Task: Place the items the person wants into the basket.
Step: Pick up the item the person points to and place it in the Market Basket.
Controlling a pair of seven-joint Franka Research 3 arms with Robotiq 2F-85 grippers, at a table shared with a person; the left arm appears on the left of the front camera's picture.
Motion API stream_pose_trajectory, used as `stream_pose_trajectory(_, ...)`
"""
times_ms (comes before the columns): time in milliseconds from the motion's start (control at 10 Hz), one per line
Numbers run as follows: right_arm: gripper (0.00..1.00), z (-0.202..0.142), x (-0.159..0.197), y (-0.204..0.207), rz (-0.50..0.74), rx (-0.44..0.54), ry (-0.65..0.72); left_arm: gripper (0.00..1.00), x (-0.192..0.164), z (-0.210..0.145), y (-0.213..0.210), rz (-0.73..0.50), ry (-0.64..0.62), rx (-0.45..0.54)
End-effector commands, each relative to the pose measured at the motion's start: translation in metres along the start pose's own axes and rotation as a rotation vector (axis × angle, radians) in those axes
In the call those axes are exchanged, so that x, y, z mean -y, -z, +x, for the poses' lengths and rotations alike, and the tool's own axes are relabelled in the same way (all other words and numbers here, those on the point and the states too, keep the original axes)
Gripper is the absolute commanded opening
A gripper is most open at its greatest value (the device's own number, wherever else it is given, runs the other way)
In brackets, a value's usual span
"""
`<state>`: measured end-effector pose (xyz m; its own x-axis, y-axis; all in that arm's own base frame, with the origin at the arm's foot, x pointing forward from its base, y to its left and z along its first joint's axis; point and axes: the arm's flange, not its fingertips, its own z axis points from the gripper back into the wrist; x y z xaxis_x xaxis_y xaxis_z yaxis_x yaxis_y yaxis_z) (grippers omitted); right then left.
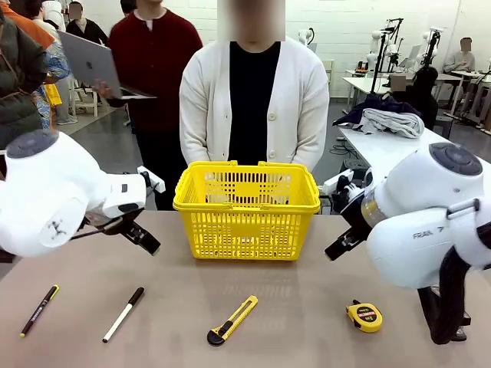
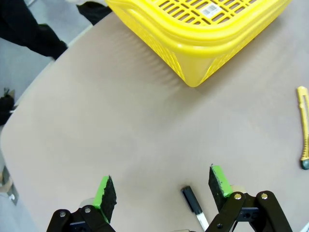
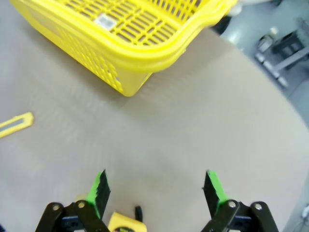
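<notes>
The yellow basket (image 1: 245,230) stands at the table's far middle, in front of the person (image 1: 253,100) in a white cardigan. The black pen with yellow markings (image 1: 38,310) lies front left. The yellow-and-black tape measure (image 1: 364,316) lies front right. The stapler is mostly hidden behind my right arm at the front right. My left gripper (image 2: 162,189) hangs open above the table left of the basket (image 2: 193,48), holding nothing. My right gripper (image 3: 155,189) is open and holds nothing to the right of the basket (image 3: 145,58), with the tape measure (image 3: 126,223) just under its left finger.
A white marker with a black cap (image 1: 124,314) lies right of the pen, its cap (image 2: 191,200) near my left gripper's fingers. A yellow utility knife (image 1: 232,320) lies front centre. Another person with a laptop (image 1: 92,65) stands behind.
</notes>
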<state>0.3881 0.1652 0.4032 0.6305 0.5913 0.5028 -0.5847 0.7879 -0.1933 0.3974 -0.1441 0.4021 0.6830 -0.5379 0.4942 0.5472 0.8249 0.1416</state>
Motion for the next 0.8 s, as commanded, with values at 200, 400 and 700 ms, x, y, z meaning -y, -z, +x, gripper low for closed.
stream_pose_trajectory(200, 1.00, 0.041, 0.005, -0.160, -0.061, -0.107, 0.083, 1.00, -0.014, 0.051, -0.132, -0.025, 0.003, -0.025)
stream_pose_trajectory(400, 1.00, 0.067, -0.003, -0.216, -0.097, -0.085, 0.086, 1.00, -0.012, 0.084, -0.185, 0.019, 0.015, -0.022)
stream_pose_trajectory(700, 1.00, 0.078, -0.014, -0.261, -0.132, -0.029, 0.080, 1.00, 0.003, 0.096, -0.233, 0.107, 0.030, -0.019)
